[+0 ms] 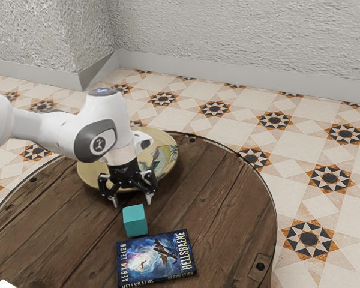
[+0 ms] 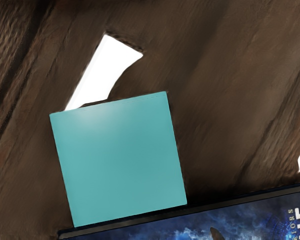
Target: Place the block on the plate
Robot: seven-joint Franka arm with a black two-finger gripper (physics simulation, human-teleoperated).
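Patterned floor tiles (image 1: 214, 108) surround a round wooden table (image 1: 228, 207), and on its planks I see a teal cube (image 1: 135, 221) standing just beside the Hellsbaene paperback (image 1: 156, 258); if they touch each other, I cannot tell. Near it, on the side away from the book, is the shallow decorated plate (image 1: 88, 173). The black two-finger gripper (image 1: 131, 200) has its fingers apart, with nothing clamped between them, and the wrist view looks down at the cube's upper face.

What can go wrong, in my judgement, is first the descent: because the book is so near, a fingertip could press on its cover, or push it along together with the cube. If the hand comes down not well centred, one finger could land on the cube's top or knock it away. If it closes at a wrong angle, the cube could twist and be held only by its corners. Later, a too low path could strike the plate's rim, and a release on the sloping part could let the cube slide or tip.

As for direction, the cube rests flat on one face, upright, without any front or clear long axis; one pair of its sides runs nearly parallel to the book's nearest edge
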